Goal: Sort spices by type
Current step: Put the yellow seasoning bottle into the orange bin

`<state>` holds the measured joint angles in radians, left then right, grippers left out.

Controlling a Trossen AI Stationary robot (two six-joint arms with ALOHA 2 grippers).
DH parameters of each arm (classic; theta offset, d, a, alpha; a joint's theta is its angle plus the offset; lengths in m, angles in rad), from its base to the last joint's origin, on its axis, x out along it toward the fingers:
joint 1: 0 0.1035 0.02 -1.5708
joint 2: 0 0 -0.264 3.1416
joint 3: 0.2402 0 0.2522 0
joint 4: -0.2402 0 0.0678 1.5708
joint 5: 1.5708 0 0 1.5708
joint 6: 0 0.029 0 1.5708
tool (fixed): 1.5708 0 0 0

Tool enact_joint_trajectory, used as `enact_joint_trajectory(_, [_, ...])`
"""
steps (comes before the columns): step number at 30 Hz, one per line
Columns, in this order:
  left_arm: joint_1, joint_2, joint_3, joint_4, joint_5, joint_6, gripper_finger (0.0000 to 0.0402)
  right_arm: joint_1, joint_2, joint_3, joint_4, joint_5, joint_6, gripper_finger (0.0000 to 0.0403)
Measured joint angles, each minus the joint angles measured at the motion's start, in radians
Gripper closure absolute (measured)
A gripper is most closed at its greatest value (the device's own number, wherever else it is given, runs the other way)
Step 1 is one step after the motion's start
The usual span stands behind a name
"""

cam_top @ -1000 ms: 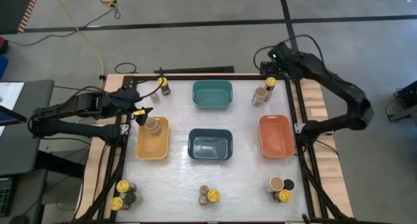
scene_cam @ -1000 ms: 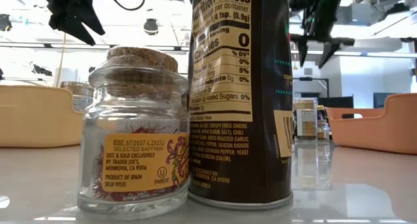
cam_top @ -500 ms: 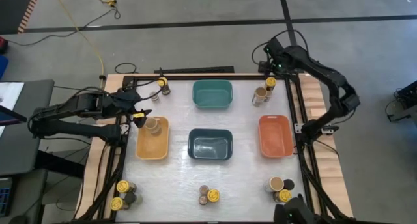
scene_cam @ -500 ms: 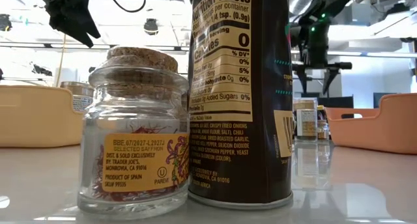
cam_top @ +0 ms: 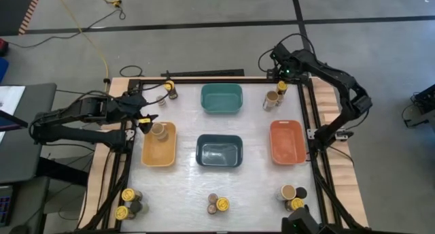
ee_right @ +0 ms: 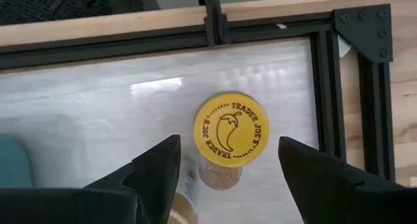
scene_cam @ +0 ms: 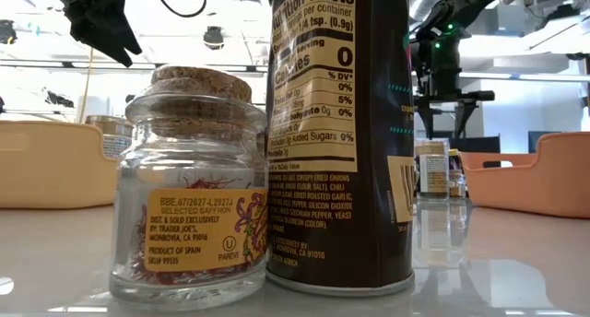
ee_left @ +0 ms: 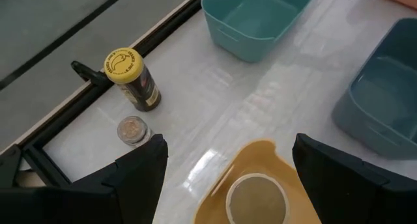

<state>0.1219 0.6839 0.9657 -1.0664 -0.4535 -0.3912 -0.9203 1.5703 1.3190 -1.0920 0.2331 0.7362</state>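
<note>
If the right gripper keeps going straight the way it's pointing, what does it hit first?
Most likely the yellow-lidded jar, centred between the open right gripper fingers, though depth is unclear.

grey floor [cam_top: 204, 9] w/ dark tape lines, yellow cable [cam_top: 88, 37]; bright ceiling lights [scene_cam: 214, 36] behind.

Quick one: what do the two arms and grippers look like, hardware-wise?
Both arms are matte black with jointed segments and black cables looped along them. Left gripper and right gripper each have two flat, dark, tapered fingers. A green indicator light glows near the right arm's wrist.
</note>
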Motion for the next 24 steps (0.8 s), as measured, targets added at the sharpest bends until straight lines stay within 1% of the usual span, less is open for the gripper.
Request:
enact_joint_trajectory(18, [0.000, 0.000, 0.000, 0.000, 0.000, -0.003, 0.0085, -0.005, 0.000, 0.000, 0.013, 0.027, 0.015, 0.0115])
enact_joint_trajectory(21, [0.000, 0.000, 0.000, 0.000, 0.001, -0.003, 0.0085, -0.005, 0.000, 0.000, 0.015, 0.028, 0.015, 0.0096])
enact_joint_trajectory(24, [0.000, 0.000, 0.000, 0.000, 0.001, -0.004, 0.0085, -0.005, 0.000, 0.000, 0.015, 0.028, 0.020, 0.0057])
